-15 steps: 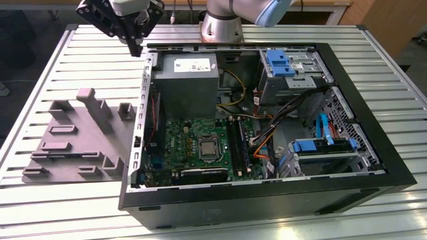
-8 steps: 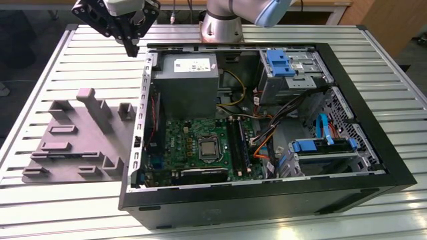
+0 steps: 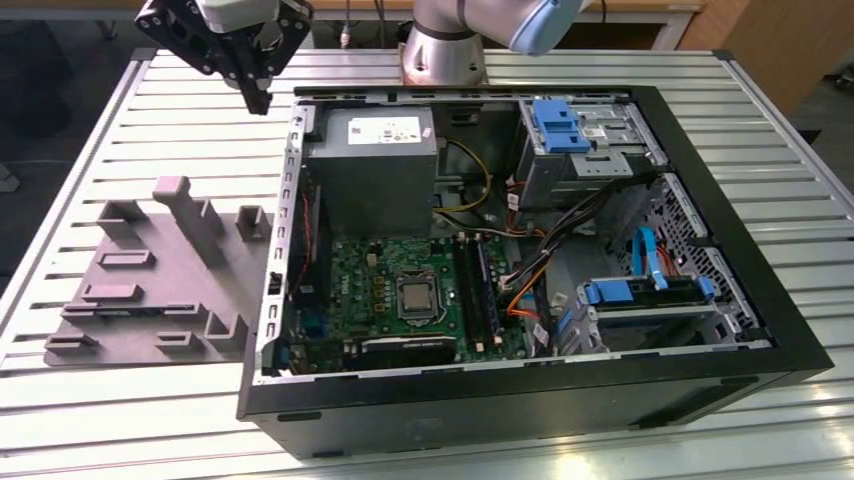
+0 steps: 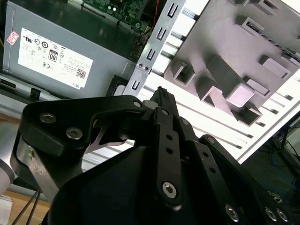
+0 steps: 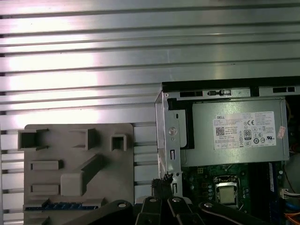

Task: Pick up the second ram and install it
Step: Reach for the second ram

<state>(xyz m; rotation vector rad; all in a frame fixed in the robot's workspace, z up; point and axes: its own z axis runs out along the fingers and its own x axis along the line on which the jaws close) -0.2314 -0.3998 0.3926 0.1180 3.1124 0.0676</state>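
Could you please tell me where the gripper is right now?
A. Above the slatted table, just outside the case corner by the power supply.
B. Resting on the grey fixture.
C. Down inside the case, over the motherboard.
A: in the exterior view the gripper hangs over the table slats, outside the case wall beside the power supply, apart from the grey fixture.

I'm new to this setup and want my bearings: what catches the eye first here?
The open computer case dominates the slatted table, motherboard exposed. At the exterior view's left lies a grey fixture; the gripper hangs above the gap between them, holding nothing.
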